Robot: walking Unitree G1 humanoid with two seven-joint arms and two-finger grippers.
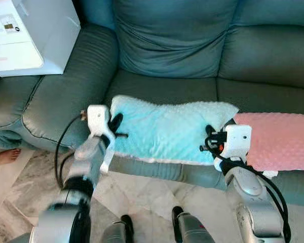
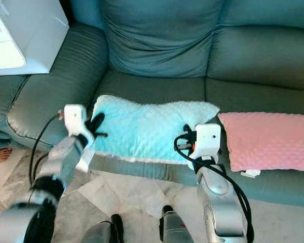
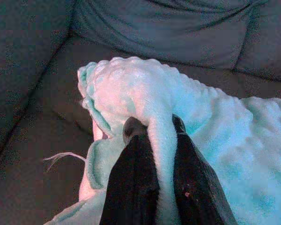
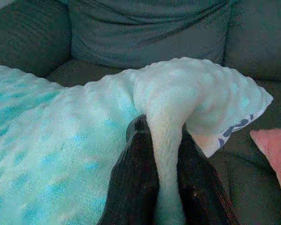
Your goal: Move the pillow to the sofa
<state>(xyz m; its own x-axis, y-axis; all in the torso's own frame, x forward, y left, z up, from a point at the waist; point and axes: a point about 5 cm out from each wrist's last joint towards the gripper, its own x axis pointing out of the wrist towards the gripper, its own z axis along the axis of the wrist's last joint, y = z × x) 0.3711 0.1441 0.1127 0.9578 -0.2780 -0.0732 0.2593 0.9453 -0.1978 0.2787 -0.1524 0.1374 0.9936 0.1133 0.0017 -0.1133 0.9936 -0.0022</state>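
Nearest to me, my two silver arms reach forward over the pale floor (image 1: pixel 142 195) toward the front edge of the sofa (image 1: pixel 162 81). My left gripper (image 1: pixel 116 129) is pinched tight on a fold at the left end of the light blue pillow (image 1: pixel 167 129), its black fingers (image 3: pixel 133 187) pressed either side of the fluffy fabric. My right gripper (image 1: pixel 210 139) is clamped the same way on the pillow's right end, fingers (image 4: pixel 136 183) squeezing a ridge of cloth between them. So the pillow is held stretched between my grippers above the seat cushion, near its front edge. Just right of it a pink pillow (image 1: pixel 281 139) lies on the seat. Farther back stands the sofa's back cushion (image 1: pixel 172 35), and at far left a white box (image 1: pixel 30 35) sits by the armrest.
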